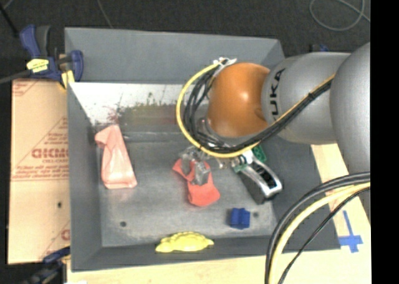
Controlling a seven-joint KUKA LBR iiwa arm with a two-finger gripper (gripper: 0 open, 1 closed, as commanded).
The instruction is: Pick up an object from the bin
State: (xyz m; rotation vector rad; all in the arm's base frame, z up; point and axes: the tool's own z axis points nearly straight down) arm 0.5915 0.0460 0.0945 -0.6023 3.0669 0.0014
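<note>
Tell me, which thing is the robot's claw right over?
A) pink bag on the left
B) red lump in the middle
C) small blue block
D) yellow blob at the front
B: the gripper hangs directly over the red lump in the middle of the bin.

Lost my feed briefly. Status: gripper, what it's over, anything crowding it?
Gripper low over red crumpled lump, bin centre. Black-and-white tool close on view's right, blue block nearby. Pink bag, yellow piece well clear.

Matt, scuffed metal bin [143, 208]; red lump [203, 197] looks soft, perhaps cloth; orange cover [240, 99] glossy.
</note>
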